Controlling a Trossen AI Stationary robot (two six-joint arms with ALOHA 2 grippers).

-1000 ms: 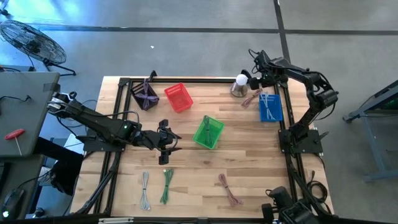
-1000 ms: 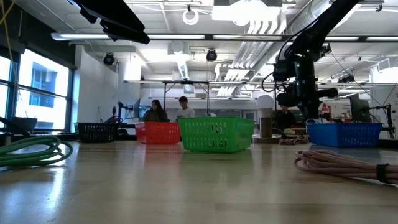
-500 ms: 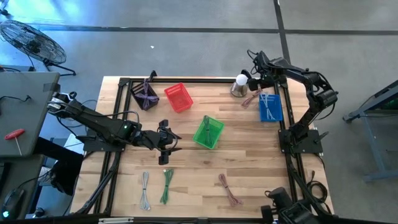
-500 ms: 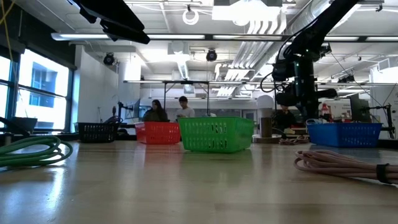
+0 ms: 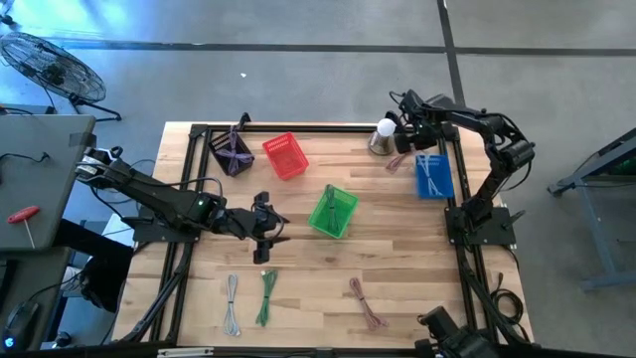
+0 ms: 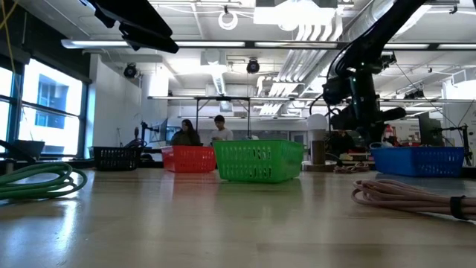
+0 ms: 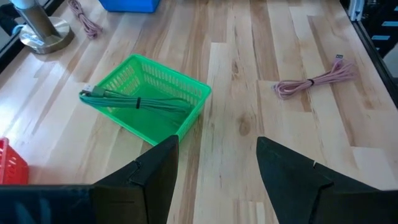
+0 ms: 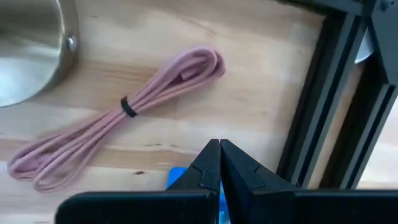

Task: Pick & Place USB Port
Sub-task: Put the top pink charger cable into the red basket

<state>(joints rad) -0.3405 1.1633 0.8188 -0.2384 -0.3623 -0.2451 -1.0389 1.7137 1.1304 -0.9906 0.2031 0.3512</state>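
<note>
Baskets sit across the wooden table (image 5: 397, 249): green (image 5: 333, 211) mid-table with a green cable inside, red (image 5: 284, 155) and black (image 5: 232, 153) at the back, blue (image 5: 431, 172) on the right. Right gripper (image 8: 219, 149), fingers shut on the blue basket's rim, hangs beside the pink cable (image 8: 118, 134) between the metal stand (image 5: 383, 140) and blue basket. Left gripper (image 7: 214, 168) hovers mid-table, fingers spread, holding nothing.
</note>
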